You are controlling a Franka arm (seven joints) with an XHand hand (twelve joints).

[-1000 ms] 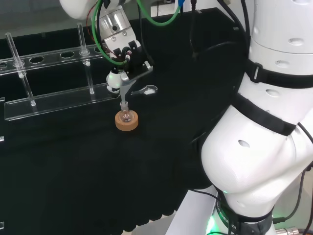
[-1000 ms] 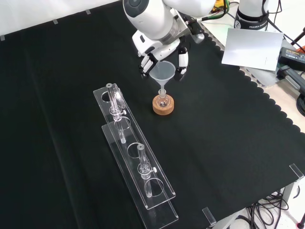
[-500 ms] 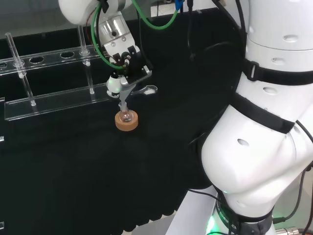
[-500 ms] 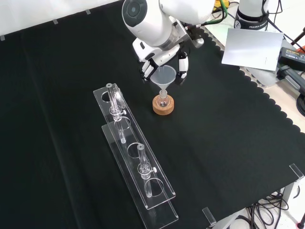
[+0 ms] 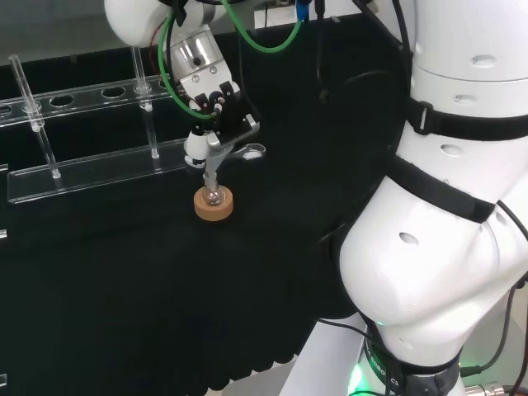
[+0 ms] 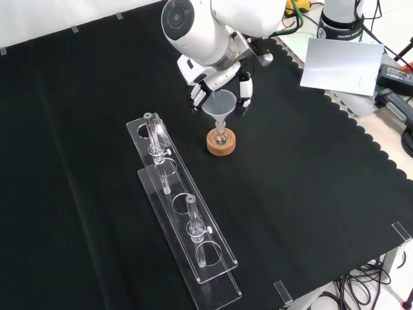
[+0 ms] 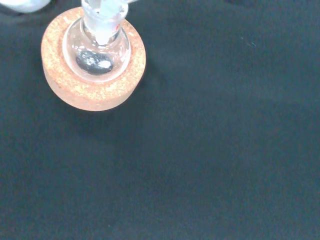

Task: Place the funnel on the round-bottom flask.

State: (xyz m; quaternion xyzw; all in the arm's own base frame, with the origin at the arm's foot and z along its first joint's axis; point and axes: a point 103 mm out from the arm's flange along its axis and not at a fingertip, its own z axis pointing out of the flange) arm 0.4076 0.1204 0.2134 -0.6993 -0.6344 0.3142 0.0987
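A small clear round-bottom flask [image 6: 221, 136] stands upright in a cork ring [image 6: 221, 146] near the middle of the black cloth. The clear funnel [image 6: 221, 103] is upright right above it, with its stem reaching down into the flask's neck. The hand [image 6: 216, 71] comes from above with fingers [image 6: 245, 90] curled at both sides of the funnel's cone. In the head view the hand [image 5: 216, 103] holds the funnel [image 5: 212, 157] over the flask [image 5: 214, 196] and cork ring [image 5: 214, 207]. The wrist view shows the cork ring [image 7: 92, 87], the flask's bulb [image 7: 97, 52] and the funnel's stem [image 7: 102, 22] inside the neck.
A long clear rack [image 6: 184, 219] with a few glass tubes lies left of the flask in the front view, behind it in the head view [image 5: 82, 169]. A small clear piece [image 5: 252, 151] lies on the cloth beside the hand. The arm's white links [image 5: 445, 214] stand at the right.
The hand has come down a little with the funnel, and the funnel's stem has gone lower into the flask's neck. The flask, cork ring and rack have stayed put.
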